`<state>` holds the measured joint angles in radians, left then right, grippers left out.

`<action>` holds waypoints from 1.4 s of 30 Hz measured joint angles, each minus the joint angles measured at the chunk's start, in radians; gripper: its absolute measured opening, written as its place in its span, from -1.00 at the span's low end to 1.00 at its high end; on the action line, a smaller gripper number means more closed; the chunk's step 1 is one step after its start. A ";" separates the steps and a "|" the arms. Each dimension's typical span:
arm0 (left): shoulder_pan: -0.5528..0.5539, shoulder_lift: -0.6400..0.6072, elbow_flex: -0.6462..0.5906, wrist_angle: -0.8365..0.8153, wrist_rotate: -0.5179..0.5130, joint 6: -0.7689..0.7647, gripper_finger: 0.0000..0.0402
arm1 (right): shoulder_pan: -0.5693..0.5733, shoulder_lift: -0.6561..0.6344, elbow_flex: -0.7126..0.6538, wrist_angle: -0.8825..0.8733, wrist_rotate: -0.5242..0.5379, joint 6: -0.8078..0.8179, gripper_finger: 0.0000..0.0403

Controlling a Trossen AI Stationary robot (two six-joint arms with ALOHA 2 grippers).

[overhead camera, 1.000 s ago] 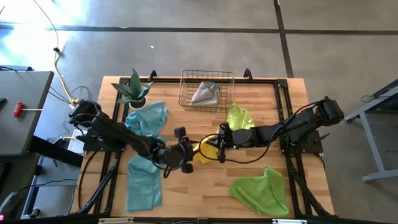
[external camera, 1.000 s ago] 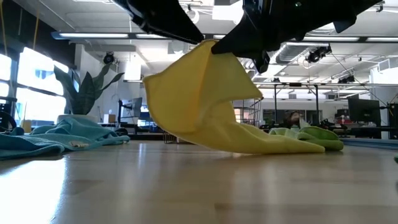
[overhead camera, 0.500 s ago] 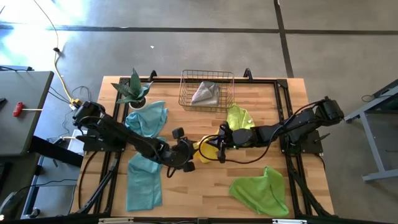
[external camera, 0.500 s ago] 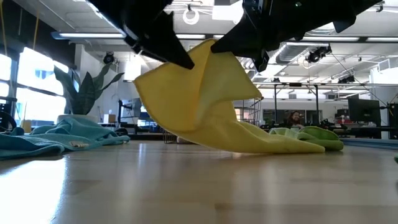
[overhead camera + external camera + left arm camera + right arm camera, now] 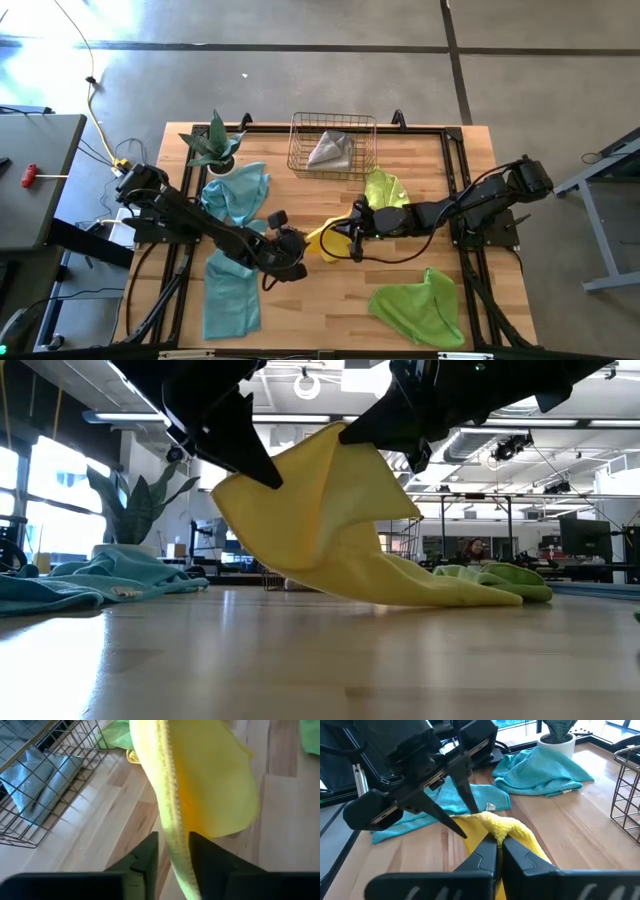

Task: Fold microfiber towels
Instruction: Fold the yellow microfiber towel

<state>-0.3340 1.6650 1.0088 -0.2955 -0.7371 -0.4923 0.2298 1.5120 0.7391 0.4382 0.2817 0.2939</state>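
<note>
- The wooden worktop (image 5: pixel 330 300) carries all the cloths, a wire basket (image 5: pixel 332 146) at its far edge and a potted plant (image 5: pixel 214 143) at its far left corner.
- Two teal towels (image 5: pixel 233 235) lie on the left side. A lime green towel (image 5: pixel 418 303) sits at the near right, and another (image 5: pixel 383 187) is near the basket. A grey towel (image 5: pixel 331 150) rests inside the basket.
- The yellow towel (image 5: pixel 330 520) hangs lifted over the worktop's middle, its lower end trailing on the wood, stretched between the two hands.
- The left arm reaches in low from the left. The left hand (image 5: pixel 172 852) has its fingers either side of the towel's hemmed edge, though I cannot tell whether they pinch it.
- The right arm stretches in from the right. The right hand (image 5: pixel 496 851) is clamped on the towel's other raised corner.
</note>
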 joint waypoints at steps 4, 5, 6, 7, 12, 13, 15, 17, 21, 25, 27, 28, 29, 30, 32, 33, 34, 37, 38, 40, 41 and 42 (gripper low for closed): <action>0.000 0.000 0.000 0.004 0.026 0.044 -0.89 | 0.000 0.000 0.000 0.007 0.000 0.000 -1.00; 0.000 0.000 0.000 0.009 0.043 0.056 -0.94 | 0.000 0.000 0.000 0.008 0.000 0.000 -1.00; 0.000 0.000 0.000 0.014 0.062 0.065 -0.97 | 0.000 0.000 0.000 0.008 0.000 0.000 -1.00; 0.000 0.000 0.000 0.016 0.083 0.083 -0.96 | 0.000 0.000 0.000 0.008 0.000 0.000 -1.00; 0.000 -0.014 0.000 0.031 0.157 0.141 -0.98 | 0.000 0.000 0.000 0.008 0.000 -0.038 -0.92; 0.000 -0.019 0.001 0.040 0.163 0.150 -0.99 | 0.000 0.000 0.000 0.008 0.000 -0.040 -0.87; 0.000 -0.039 0.000 0.034 0.170 0.175 -0.98 | 0.001 0.000 0.000 0.008 -0.001 -0.041 -0.72; 0.000 -0.063 0.001 0.051 0.178 0.203 -0.99 | 0.002 0.000 0.000 0.001 -0.018 -0.030 -0.55; 0.000 -0.112 0.001 0.053 0.213 0.252 -0.99 | 0.002 -0.001 0.000 -0.078 -0.132 0.044 -0.23; 0.007 -0.142 0.001 0.058 0.236 0.279 -1.00 | 0.015 -0.001 0.000 -0.192 -0.141 0.159 -0.06; 0.015 -0.148 0.001 0.060 0.239 0.284 -1.00 | 0.028 0.006 0.000 -0.215 -0.090 0.177 -0.04; 0.019 -0.148 0.001 0.061 0.239 0.287 -1.00 | 0.036 0.013 0.000 -0.214 -0.067 0.177 -0.04; 0.022 -0.148 0.001 0.060 0.239 0.287 -1.00 | 0.043 0.021 0.000 -0.211 -0.049 0.178 -0.04; 0.026 -0.148 0.001 0.061 0.239 0.287 -1.00 | 0.048 0.032 0.000 -0.198 -0.045 0.178 -0.04; 0.035 -0.148 0.001 0.061 0.239 0.287 -1.00 | 0.056 0.058 0.000 -0.180 -0.045 0.184 -0.04; 0.038 -0.148 0.001 0.061 0.239 0.287 -1.00 | 0.060 0.072 0.000 -0.172 -0.045 0.195 -0.05; 0.041 -0.148 0.001 0.061 0.239 0.287 -1.00 | 0.062 0.087 0.000 -0.167 -0.045 0.200 -0.06; 0.046 -0.148 0.001 0.062 0.239 0.287 -1.00 | 0.061 0.124 0.000 -0.163 -0.044 0.204 -0.10; 0.046 -0.148 0.001 0.062 0.239 0.287 -1.00 | 0.061 0.131 0.000 -0.158 -0.043 0.204 -0.11; 0.046 -0.148 0.001 0.062 0.239 0.287 -1.00 | 0.061 0.140 0.000 -0.142 -0.040 0.204 -0.13; 0.046 -0.148 0.001 0.061 0.239 0.287 -1.00 | 0.061 0.142 0.000 -0.136 -0.039 0.204 -0.13; 0.046 -0.148 0.001 0.059 0.240 0.287 -1.00 | 0.061 0.142 0.000 -0.135 -0.039 0.204 -0.14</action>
<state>-0.2882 1.5169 1.0100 -0.2366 -0.4974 -0.2054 0.2909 1.6543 0.7391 0.3029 0.2428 0.4979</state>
